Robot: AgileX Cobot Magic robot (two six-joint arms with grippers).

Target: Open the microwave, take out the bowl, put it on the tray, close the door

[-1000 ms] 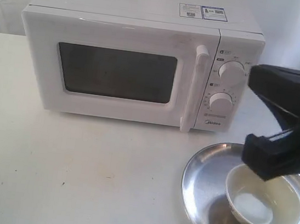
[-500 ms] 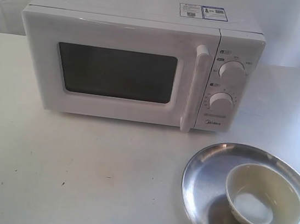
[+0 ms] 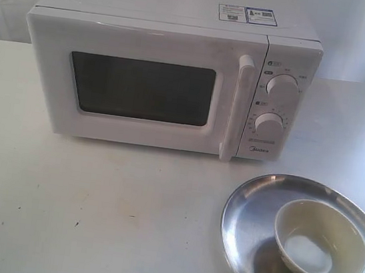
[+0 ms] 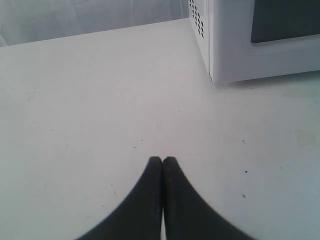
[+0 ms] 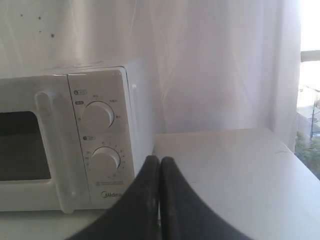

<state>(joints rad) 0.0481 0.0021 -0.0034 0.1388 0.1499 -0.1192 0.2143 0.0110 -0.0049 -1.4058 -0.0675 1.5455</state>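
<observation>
The white microwave [image 3: 170, 74] stands at the back of the table with its door [image 3: 142, 87] closed and the bar handle [image 3: 237, 107] upright. In front of it to the right lies the steel tray [image 3: 246, 212], and the cream bowl [image 3: 320, 241] sits upright on it. Neither arm shows in the exterior view. My left gripper [image 4: 162, 159] is shut and empty above bare table, off the microwave's [image 4: 260, 40] left corner. My right gripper [image 5: 159, 159] is shut and empty, facing the microwave's [image 5: 65, 145] knob panel from the right.
White cloth hangs behind the table [image 3: 92, 205]. The right wrist view shows the table's right edge [image 5: 295, 160] near a bright window. Two round knobs [image 3: 282, 88] sit right of the handle.
One second ago the right arm hung over the tray and bowl in the exterior view. It has since pulled out of that view. Bowl, tray and door have not moved.
</observation>
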